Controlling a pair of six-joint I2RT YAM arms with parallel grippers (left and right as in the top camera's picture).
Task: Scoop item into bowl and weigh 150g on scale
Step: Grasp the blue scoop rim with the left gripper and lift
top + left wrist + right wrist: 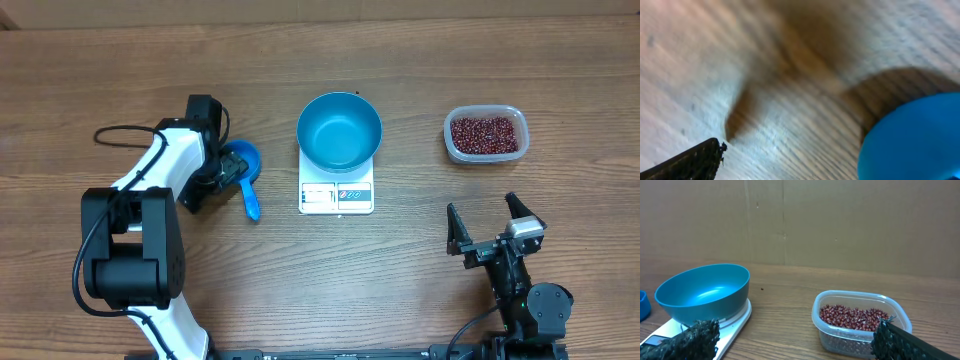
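Your right gripper (492,228) is wide open, as is the left gripper (225,172) by the small blue plastic scoop (247,172), so pinch its handle squarely, since the dark red beans (485,134) sit in the clear plastic tub (449,143), right of the empty round blue bowl (339,135) on the white square scale (337,197).

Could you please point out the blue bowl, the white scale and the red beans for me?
blue bowl (339,135), overhead view, on its bare inner floor.
white scale (336,196), overhead view, on its front display panel.
red beans (852,317), right wrist view, on the middle of the heap.
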